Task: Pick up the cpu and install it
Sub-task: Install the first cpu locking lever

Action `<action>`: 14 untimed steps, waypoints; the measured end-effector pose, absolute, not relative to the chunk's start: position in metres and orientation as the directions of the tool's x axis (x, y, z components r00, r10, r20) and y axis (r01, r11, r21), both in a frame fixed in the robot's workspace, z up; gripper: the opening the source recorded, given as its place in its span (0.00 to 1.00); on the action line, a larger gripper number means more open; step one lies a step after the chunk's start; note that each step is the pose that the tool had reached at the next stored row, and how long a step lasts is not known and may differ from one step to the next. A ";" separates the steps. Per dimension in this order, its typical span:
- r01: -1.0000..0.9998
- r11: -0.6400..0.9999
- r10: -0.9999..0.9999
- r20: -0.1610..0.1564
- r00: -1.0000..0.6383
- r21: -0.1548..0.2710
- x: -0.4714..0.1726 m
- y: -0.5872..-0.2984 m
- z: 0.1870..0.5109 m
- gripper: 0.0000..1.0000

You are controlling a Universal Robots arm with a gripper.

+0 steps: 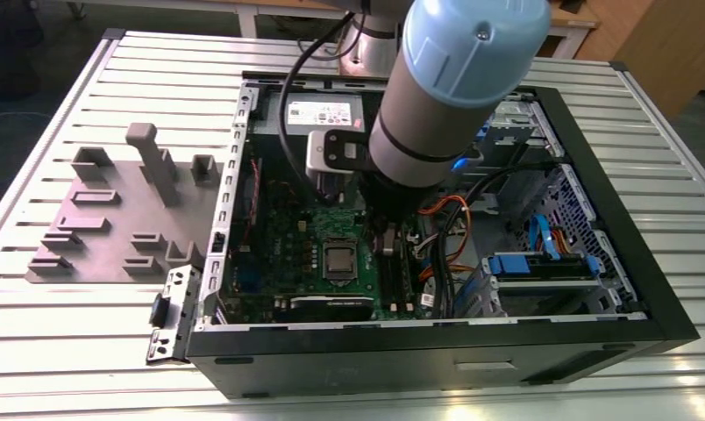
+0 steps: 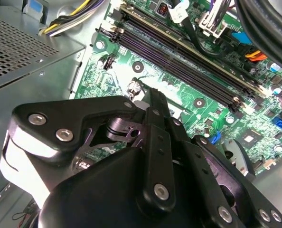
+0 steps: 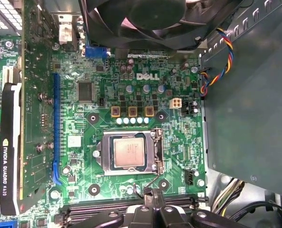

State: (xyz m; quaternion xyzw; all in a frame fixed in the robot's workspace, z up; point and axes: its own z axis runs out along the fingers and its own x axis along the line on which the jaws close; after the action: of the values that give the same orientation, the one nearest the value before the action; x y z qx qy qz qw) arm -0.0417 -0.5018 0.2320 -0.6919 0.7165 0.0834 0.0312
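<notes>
1. The cpu (image 3: 129, 152) lies flat in the socket frame (image 3: 104, 156) at the middle of the green board (image 3: 179, 142), silvery top facing up. In the exterior view the cpu (image 1: 338, 260) sits deep in the open computer case (image 1: 446, 351).
2. It is square, so I find no real long axis. Its edges run parallel to the frame and to the board's edges.
3. Step in hand, as I judge it: the chip is already placed and I hold nothing. I cannot tell whether the frame is latched.
4. My gripper (image 3: 148, 195) hovers just beside the socket, over the strip between it and the memory slots (image 3: 93, 207). To the exterior view's right of the chip, its fingers look drawn together on nothing.
5. Any move here calls for a straight, careful path, clear of the socket's thin wire lever and the slots.
</notes>
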 end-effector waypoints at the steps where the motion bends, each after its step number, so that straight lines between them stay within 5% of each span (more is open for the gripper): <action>1: -0.997 0.029 -0.986 -0.160 -0.041 0.076 -0.042 -0.502 0.231 0.11; 14: -0.997 0.023 -0.987 -0.159 -0.035 0.076 -0.042 -0.507 0.224 0.11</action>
State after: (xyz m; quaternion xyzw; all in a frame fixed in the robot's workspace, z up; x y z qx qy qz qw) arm -0.0419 -0.5072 0.2242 -0.6941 0.7145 0.0827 0.0307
